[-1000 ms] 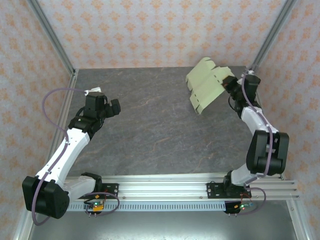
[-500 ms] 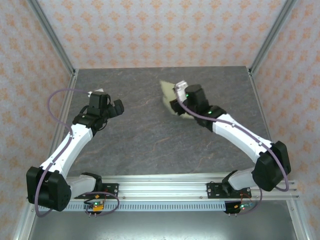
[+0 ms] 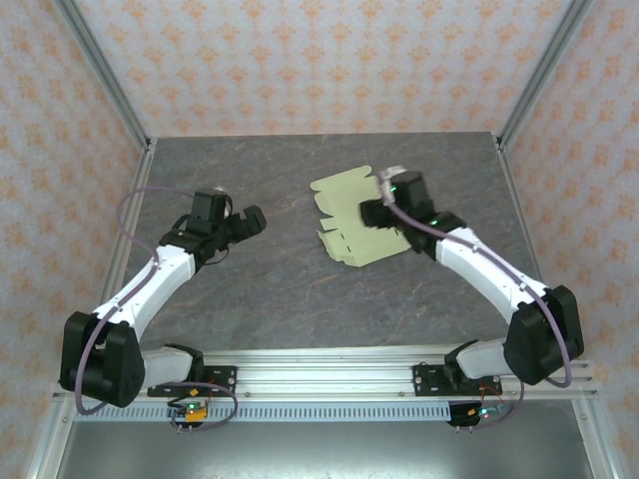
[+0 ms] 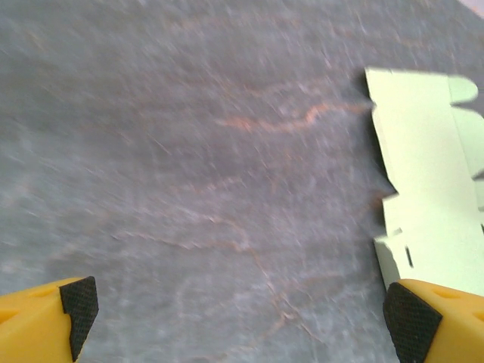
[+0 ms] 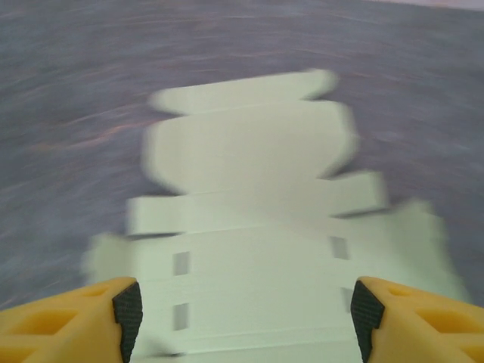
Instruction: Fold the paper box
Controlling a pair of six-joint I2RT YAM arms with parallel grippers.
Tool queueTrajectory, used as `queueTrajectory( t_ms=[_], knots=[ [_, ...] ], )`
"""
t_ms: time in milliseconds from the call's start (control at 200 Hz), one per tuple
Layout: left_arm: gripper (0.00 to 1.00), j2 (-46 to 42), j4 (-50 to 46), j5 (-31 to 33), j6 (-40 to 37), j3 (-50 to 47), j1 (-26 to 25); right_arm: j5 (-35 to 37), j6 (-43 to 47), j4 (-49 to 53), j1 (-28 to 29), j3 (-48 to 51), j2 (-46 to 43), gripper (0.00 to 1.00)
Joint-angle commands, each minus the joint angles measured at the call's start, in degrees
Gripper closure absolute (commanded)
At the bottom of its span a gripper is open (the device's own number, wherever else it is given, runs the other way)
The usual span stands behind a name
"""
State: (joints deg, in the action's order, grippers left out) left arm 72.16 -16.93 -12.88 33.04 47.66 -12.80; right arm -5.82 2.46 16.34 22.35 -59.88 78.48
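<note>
Paper box (image 3: 344,218) flat on table (image 3: 280,289), directly under right gripper (image 5: 242,310), jaws apart, gripping nothing. Left gripper (image 4: 240,310) wide open, farther off; box lies to its right.

Dark grey stone-look tabletop (image 3: 300,299) across the middle, veined with faint rust-coloured streaks. At 12 o'clock, a back wall (image 3: 319,60) papered in pale pink with small orange floral motifs. Same paper on the side walls at 9 o'clock (image 3: 40,150) and 3 o'clock (image 3: 604,180). Slanting up from the far corners at 11 and 1 o'clock, two grey metal posts (image 3: 105,75). Along the near edge at 6 o'clock, a ribbed aluminium rail (image 3: 329,364), then a plain grey metal shelf (image 3: 329,449) below. Lit softly and evenly, without hard shadows.
</note>
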Motion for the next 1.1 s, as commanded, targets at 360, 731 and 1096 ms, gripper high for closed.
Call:
queueTrajectory(
  t_ms=[360,731,1096],
  knots=[
    [0.00,14.89,10.18,-7.27,6.60,2.38,-13.30,-6.93,4.34,18.51,-17.43,-17.53,27.43,0.29],
    [0.00,12.64,1.05,-4.09,2.69,8.29,-10.31,-14.18,13.91,23.45,-14.28,-24.81,36.04,0.78],
    [0.00,2.43,-3.06,-3.51,-1.62,7.34,0.14,-8.69,29.43,25.20,-5.63,-23.95,31.14,0.91]
  ],
)
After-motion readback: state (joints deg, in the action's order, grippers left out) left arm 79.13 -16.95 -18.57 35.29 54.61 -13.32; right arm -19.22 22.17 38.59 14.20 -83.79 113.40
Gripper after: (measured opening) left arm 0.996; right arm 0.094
